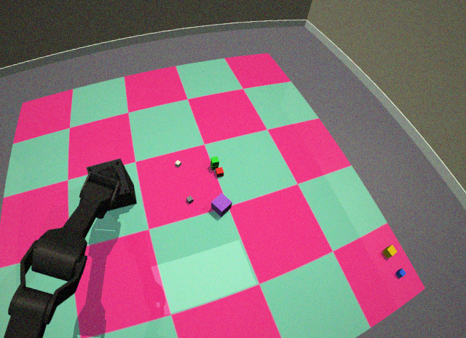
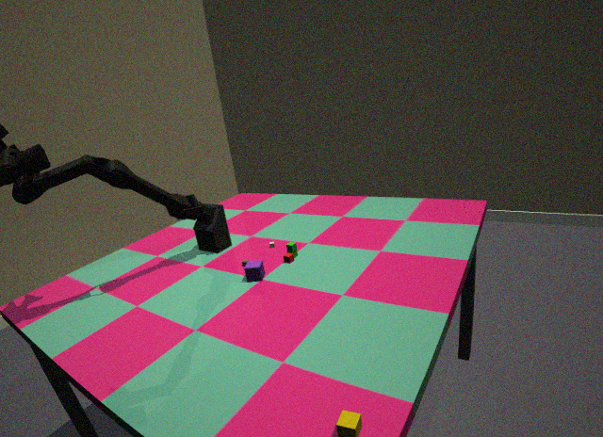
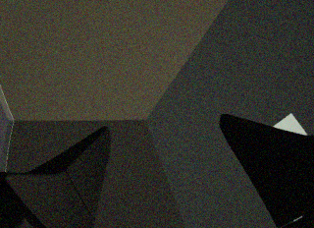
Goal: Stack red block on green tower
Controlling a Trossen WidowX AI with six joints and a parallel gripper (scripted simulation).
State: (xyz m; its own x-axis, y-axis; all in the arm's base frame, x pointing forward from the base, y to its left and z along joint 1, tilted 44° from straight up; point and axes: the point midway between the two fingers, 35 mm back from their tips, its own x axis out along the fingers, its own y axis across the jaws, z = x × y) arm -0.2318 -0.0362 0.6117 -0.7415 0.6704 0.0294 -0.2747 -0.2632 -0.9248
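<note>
The red block (image 1: 219, 171) (image 2: 288, 257) lies on the checkered table (image 1: 285, 232) (image 2: 380, 345), right next to the green tower (image 1: 214, 162) (image 2: 291, 248) on its near side. The tower stands upright near the table's middle. My gripper (image 1: 113, 176) (image 2: 212, 233) is high above the table, well to the left of both blocks. In the wrist view the gripper (image 3: 167, 169) shows two dark fingers standing wide apart with only walls between them. It is open and empty.
A purple cube (image 1: 220, 204) (image 2: 253, 269) sits in front of the red block. A small grey block (image 1: 189, 199) (image 2: 245, 263) and a small white block (image 1: 178, 162) (image 2: 271, 244) lie between the arm's base and tower. A yellow block (image 1: 389, 250) (image 2: 349, 423) and a blue block (image 1: 400, 273) sit at the near right corner.
</note>
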